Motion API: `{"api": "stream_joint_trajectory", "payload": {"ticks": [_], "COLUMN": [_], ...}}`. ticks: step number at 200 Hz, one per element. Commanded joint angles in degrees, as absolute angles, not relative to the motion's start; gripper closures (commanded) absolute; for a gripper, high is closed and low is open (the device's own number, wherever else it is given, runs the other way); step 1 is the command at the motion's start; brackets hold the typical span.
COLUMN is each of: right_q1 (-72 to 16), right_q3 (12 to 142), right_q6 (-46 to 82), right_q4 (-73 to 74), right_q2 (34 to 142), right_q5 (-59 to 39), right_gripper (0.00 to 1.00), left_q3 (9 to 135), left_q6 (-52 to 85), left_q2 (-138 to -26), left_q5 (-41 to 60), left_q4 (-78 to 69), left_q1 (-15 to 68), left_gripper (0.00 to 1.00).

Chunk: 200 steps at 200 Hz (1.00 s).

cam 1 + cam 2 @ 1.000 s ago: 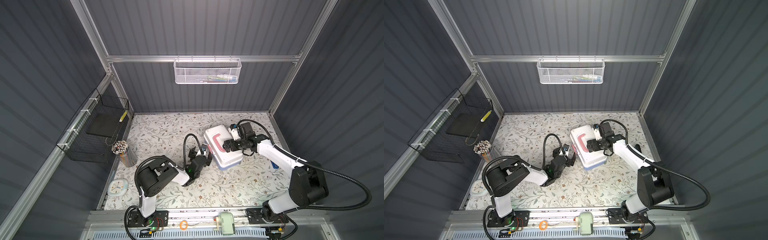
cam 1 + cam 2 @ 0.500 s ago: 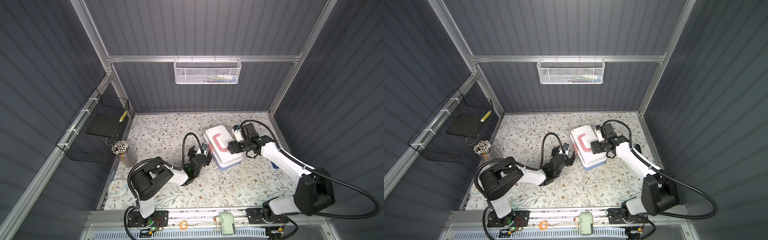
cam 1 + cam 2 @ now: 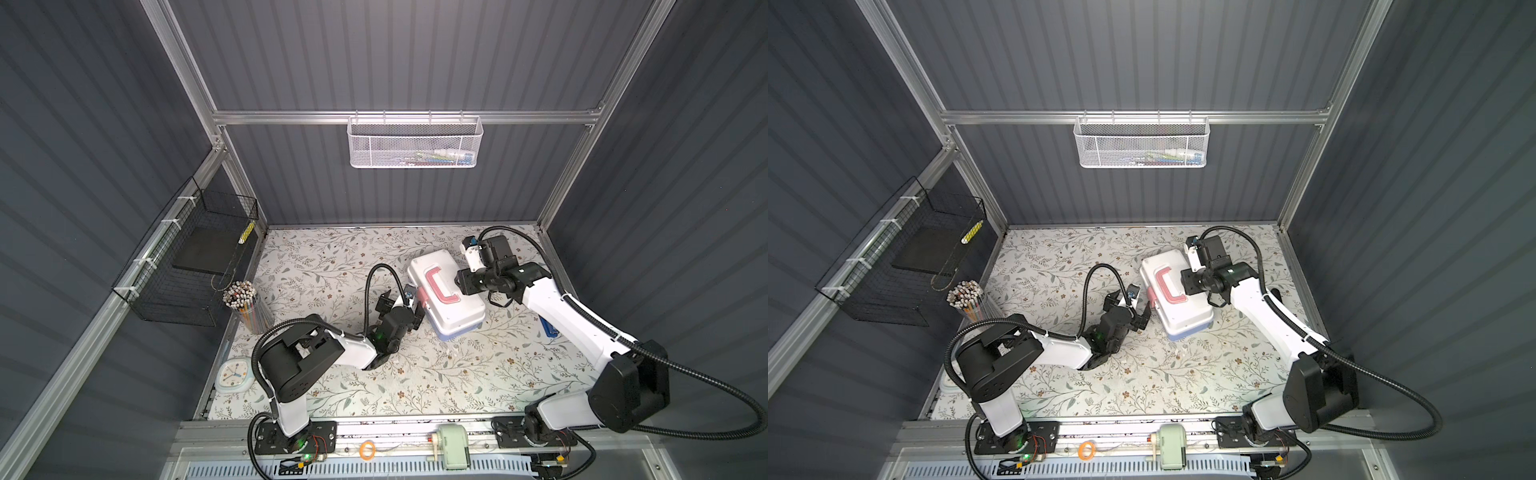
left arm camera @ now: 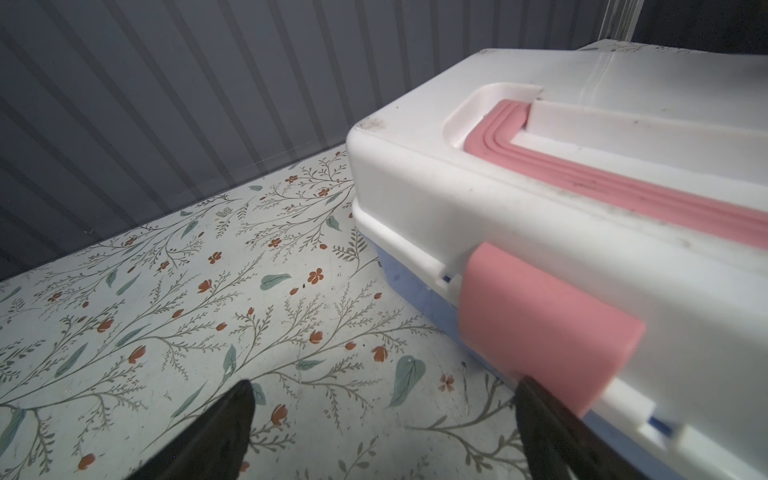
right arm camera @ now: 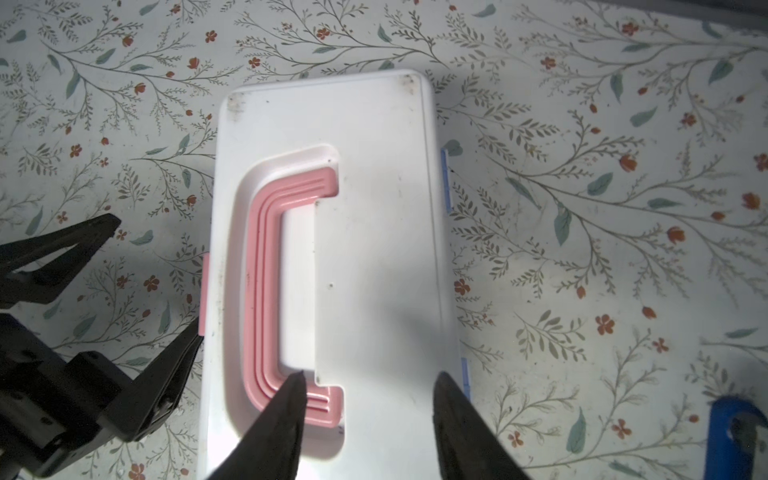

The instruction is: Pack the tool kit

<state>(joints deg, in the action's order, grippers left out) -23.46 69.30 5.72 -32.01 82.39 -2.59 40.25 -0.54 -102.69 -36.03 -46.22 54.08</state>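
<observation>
Since the tool kit [image 3: 446, 293] sits closed and skewed on the floral table [image 3: 332, 266], right of centre, with nothing pinning it, what worries me most is shoving it. My left claw [image 4: 384, 386] is spread wide and empty, low at the front of the box, one finger just beside the pink latch [image 4: 540, 332]. If I press the latch off-centre, the light box will likely slide or turn instead of clicking shut. Whether the latch is already snapped home, I cannot tell. My right claw [image 5: 370, 374] hangs over the white lid [image 5: 374, 249] with its jaws part-way apart, gripping nothing, one tip over the end of the pink handle [image 5: 266, 291]. Coming down there, I could snag the handle in its recess rather than press the lid flat. A blue object [image 5: 731, 436] lies on the table outside the box; if it belongs to the kit, latching now would leave it unpacked. No brand, label or writing shows on lid, handle or latch, only scuff marks.
</observation>
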Motion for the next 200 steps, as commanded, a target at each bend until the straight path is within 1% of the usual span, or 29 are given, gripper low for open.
{"api": "stream_joint_trajectory", "payload": {"ticks": [1,23,39,73,106,200], "right_q1": [-25.5,-28.4,-30.8,-34.4,-36.3,-38.4], "right_q3": [72.3,74.7,76.7,78.8,79.5,83.7], "right_q6": [7.3,9.2,9.6,11.2,12.9,13.7], "right_q4": [-33.7,-34.2,-35.4,-35.5,-34.5,-39.3], "right_q2": [84.7,87.3,89.7,93.5,95.3,100.5], "right_q5": [-4.8,-5.5,-4.0,-3.3,-4.3,0.3], "right_gripper": [0.6,0.77,0.82,0.85,0.92,0.92], "left_q3": [41.4,41.8,42.3,42.5,42.6,42.6], "left_q6": [-1.1,-0.2,0.4,1.1,2.2,3.8], "left_q2": [-100.8,-100.4,-100.1,-100.1,-100.3,-100.7], "left_q5": [-36.6,-36.3,-35.8,-34.5,-32.7,-30.1], "left_q4": [-45.8,-44.2,-43.0,-42.6,-42.5,-42.4], "left_q1": [54.3,53.9,53.6,53.0,52.1,50.8], "left_gripper": [0.02,0.02,0.02,0.02,0.02,0.02]}}
